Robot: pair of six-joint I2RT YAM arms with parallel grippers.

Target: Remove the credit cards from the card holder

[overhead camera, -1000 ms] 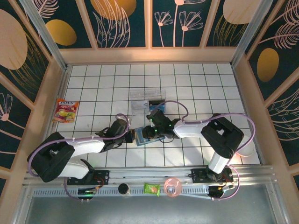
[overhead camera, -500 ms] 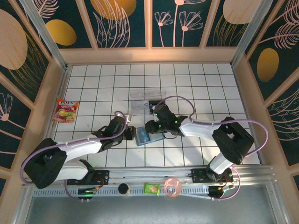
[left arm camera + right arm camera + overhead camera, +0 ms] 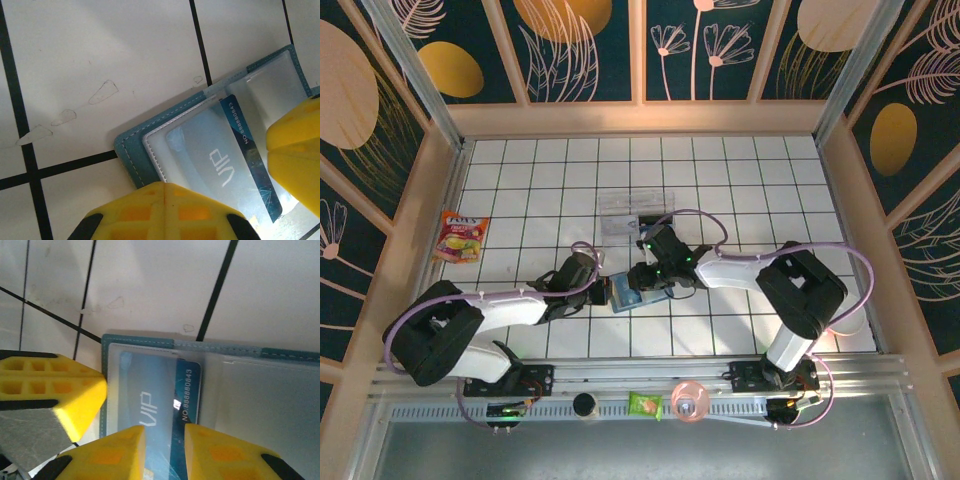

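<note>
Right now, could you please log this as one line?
card holder open flat | blue card inside | left gripper shut at holder edge | right gripper open over card

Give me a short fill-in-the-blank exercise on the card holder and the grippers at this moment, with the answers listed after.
The blue credit card bears the printed word ____.
The card holder lies ____ on the tiled table, with the card in a clear sleeve.
The left gripper is ____, its yellow fingers touching each other.
Missing words: VIP; open; shut.
</note>
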